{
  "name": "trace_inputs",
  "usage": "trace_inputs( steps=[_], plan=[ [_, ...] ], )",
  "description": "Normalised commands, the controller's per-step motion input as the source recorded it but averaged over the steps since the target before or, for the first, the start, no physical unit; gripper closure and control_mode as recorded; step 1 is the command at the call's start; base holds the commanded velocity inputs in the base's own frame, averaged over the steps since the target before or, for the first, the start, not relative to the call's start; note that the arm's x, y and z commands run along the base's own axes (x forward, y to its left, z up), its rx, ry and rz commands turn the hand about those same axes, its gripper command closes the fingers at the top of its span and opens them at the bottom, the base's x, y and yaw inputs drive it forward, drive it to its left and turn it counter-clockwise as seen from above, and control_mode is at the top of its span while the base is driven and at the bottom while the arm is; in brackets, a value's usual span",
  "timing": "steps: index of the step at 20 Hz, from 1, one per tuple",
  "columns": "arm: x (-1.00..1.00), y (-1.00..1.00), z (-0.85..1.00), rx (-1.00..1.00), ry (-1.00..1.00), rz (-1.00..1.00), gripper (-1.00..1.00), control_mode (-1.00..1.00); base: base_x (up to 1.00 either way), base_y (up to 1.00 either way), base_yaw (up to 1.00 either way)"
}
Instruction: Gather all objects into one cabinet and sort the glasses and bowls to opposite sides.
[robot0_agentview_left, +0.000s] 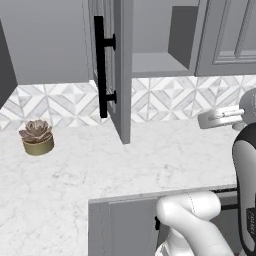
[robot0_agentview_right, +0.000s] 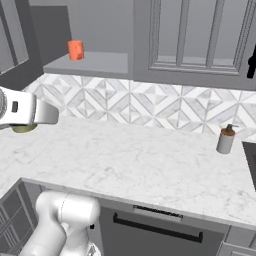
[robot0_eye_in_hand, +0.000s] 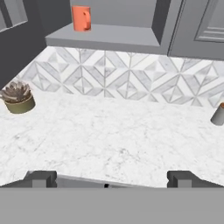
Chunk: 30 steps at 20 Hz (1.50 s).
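An orange mug, one of the glasses, stands upright at the left of the bottom board inside an open grey wall cupboard. My gripper is open with nothing between its fingertips. It hovers over the front edge of the marble counter, well below and in front of the mug, facing the tiled back wall. The bowls are out of view.
A potted succulent sits at the counter's left, by the wall. A grey dispenser bottle stands at the right. The cupboard's open door, with its long black handle, juts out over the counter.
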Motion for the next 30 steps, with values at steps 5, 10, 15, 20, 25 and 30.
trace_inputs(
  steps=[5, 10, 15, 20, 25, 30],
  plan=[
    [0.00, 0.00, 0.00, 0.00, 0.00, 0.00, -1.00, 1.00, 0.27, 0.09, 0.00],
    [0.00, 0.00, 0.00, 0.00, 0.00, 0.00, -1.00, 1.00, 0.33, 0.10, 0.00],
    [0.00, 0.00, 0.00, 0.00, 0.00, 0.00, -1.00, 1.00, 0.19, 0.06, 0.00],
    [0.00, 0.00, 0.00, 0.00, 0.00, 0.00, -1.00, 1.00, 0.04, 0.00, 0.00],
    [0.00, 0.00, 0.00, 0.00, 0.00, 0.00, -1.00, 1.00, 0.26, 0.06, 0.00],
    [0.00, 0.00, 0.00, 0.00, 0.00, 0.00, -1.00, 1.00, 0.07, 0.02, 0.00]
  ],
)
